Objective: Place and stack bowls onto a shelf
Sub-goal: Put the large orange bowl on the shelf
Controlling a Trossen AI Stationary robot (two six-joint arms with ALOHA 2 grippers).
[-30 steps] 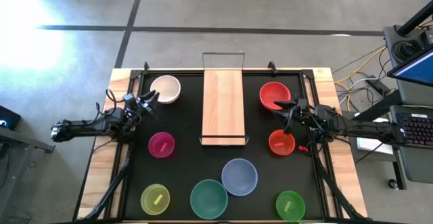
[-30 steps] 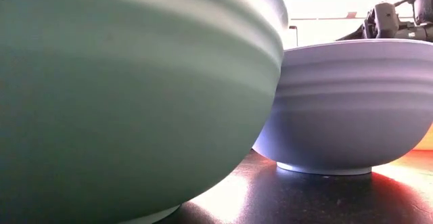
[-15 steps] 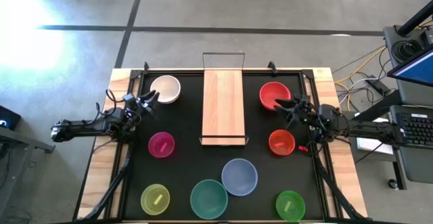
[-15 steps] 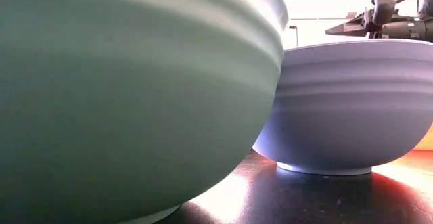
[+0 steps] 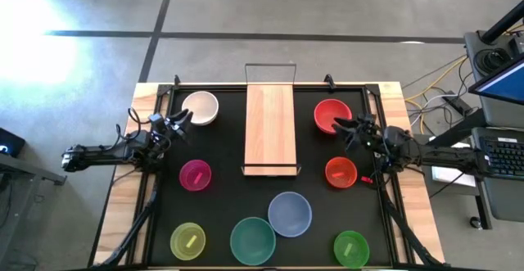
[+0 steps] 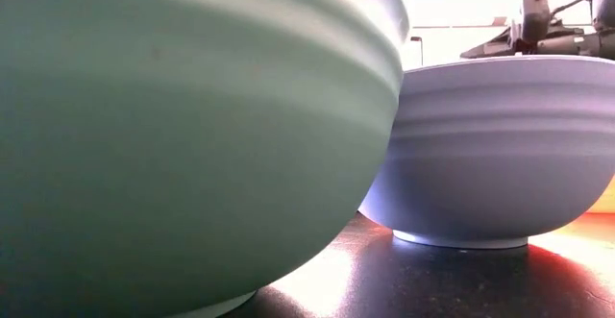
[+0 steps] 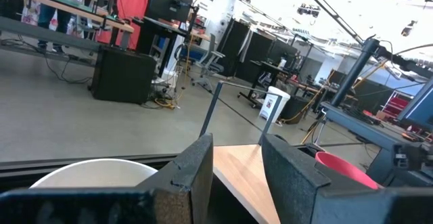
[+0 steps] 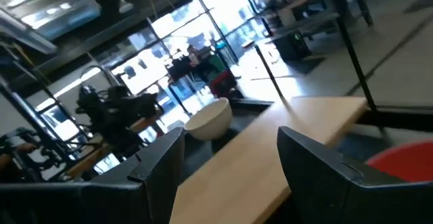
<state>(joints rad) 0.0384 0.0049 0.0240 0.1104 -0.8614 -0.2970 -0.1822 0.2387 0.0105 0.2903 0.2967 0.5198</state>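
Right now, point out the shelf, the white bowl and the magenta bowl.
shelf (image 5: 270, 128): high view, on the middle of its bare wooden board.
white bowl (image 5: 201, 107): high view, on the bowl's inside.
magenta bowl (image 5: 195, 174): high view, on the bowl's inside bottom.

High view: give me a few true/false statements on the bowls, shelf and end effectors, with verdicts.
1. The shelf holds no bowls. True.
2. The white bowl sits to the right of the shelf. False: it is on the left, by the left end effector.
3. The right end effector is open, holds nothing, and sits between the red bowl and the orange bowl. True.
4. The teal bowl is stacked inside the grey-blue bowl. False: they stand side by side on the mat.
5. The magenta bowl is gripped by the left end effector. False: it stands apart on the mat.
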